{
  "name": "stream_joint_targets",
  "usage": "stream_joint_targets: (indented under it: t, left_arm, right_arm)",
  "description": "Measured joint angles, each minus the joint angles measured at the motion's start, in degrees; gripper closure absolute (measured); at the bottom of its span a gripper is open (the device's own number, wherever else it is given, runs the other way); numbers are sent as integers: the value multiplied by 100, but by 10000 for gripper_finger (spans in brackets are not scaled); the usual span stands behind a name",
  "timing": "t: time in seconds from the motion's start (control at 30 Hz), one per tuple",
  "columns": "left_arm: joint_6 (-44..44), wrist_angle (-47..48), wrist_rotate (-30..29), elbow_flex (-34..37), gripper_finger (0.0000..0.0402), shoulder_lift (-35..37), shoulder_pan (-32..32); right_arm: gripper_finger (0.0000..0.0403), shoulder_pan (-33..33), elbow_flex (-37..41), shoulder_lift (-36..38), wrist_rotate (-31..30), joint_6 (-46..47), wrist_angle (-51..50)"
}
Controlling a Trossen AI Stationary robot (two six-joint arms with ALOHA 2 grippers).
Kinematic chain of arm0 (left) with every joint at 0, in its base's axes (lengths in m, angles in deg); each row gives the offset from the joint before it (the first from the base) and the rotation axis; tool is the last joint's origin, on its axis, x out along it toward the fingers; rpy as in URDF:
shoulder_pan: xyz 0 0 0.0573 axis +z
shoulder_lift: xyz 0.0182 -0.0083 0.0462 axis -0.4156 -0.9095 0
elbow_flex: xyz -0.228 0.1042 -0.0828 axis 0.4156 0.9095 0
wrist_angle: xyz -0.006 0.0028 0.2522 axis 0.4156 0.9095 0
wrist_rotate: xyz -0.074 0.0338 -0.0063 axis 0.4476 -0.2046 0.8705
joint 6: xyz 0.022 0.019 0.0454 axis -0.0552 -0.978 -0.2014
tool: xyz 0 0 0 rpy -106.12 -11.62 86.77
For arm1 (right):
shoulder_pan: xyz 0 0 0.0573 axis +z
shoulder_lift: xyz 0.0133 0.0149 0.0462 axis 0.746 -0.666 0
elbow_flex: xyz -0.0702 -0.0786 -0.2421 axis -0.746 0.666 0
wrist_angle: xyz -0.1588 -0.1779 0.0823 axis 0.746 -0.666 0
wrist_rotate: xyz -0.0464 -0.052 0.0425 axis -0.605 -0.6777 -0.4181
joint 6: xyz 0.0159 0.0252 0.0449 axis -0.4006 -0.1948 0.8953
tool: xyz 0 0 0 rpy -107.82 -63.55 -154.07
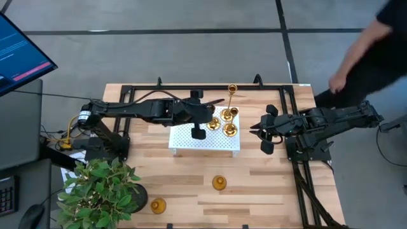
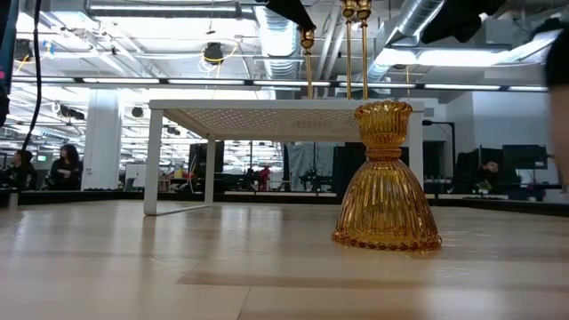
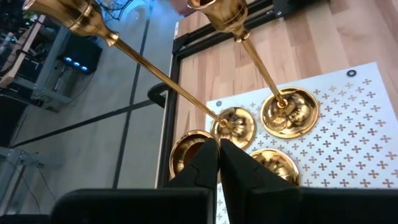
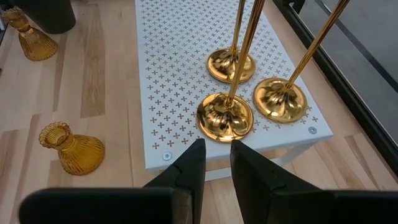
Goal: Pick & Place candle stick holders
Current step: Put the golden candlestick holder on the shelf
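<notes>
- In the high view the white perforated tray (image 1: 191, 138) sits at the centre of the wooden table (image 1: 267, 191), slightly above the middle.
- Three tall brass candle stick holders (image 1: 229, 129) stand clustered on the tray's right end, round bases close together, thin stems rising.
- The right wrist view shows those three bases (image 4: 224, 117) near one corner of the tray, none touching.
- An amber ribbed glass holder (image 1: 219, 183) stands on the bare wood in the lower centre of the high view, well apart from the tray.
- A second amber holder (image 1: 158, 205) stands at the lower left, just beside the potted plant (image 1: 102, 191).
- In the low view one amber holder (image 2: 386, 182) fills the right of centre, upright, with the tray (image 2: 284, 116) behind it.
- The left gripper (image 1: 213, 122) reaches in from the left over the tray's upper right part, beside the brass bases.
- In the left wrist view its fingers (image 3: 205, 165) are closed on the rim of a brass holder's cup.
- The right gripper (image 1: 255, 127) hovers at the right of the tray, off its edge.
- In the right wrist view its fingers (image 4: 193, 162) stand a narrow gap apart, empty, aimed at the closest base.
- A person (image 1: 369, 44) is at the upper right of the high view, beyond the table.
</notes>
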Motion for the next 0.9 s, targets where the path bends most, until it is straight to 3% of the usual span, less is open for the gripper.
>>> stream_joint_targets:
  t: [0.27, 0.67, 0.9]
  left_arm:
    - [142, -207, 59, 20, 389, -4, 0]
    - [157, -329, -138, 20, 334, -9, -4]
    - [157, -335, -152, 20, 325, -9, -4]
  right_arm:
    - [337, 1, 0, 1, 0, 0, -4]
    - [337, 0, 0, 0, 0, -1, -42]
    - [337, 0, 0, 2, 2, 1, -42]
